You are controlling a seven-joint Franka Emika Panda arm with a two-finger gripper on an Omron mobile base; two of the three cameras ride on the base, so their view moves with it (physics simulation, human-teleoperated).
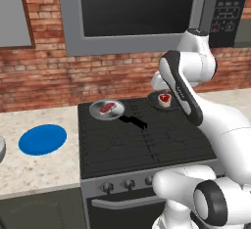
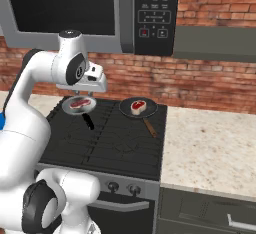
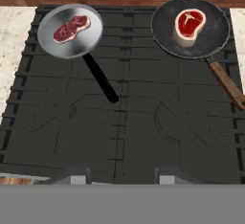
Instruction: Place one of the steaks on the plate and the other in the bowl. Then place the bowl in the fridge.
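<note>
The arm is reaching up over the stove (image 1: 147, 145), and its hand (image 2: 92, 84) is hanging high above it, short of the back burners, pointing down. I cannot tell how wide its fingers are standing; nothing is sitting between them.

Beyond the hand, on one side, a light grey pan (image 3: 70, 30) with a black handle is carrying one steak (image 3: 72, 28). On the other side a dark pan (image 3: 190, 27) with a wooden handle is carrying the other steak (image 3: 190, 23), a thicker cut with a pale rim. Both pans are sitting well apart on the back of the stove.

The blue plate (image 1: 42, 139) is lying on the counter (image 1: 39, 167) beside the stove, far off to the hand's left. A microwave (image 2: 90, 13) is hanging above the stove.
</note>
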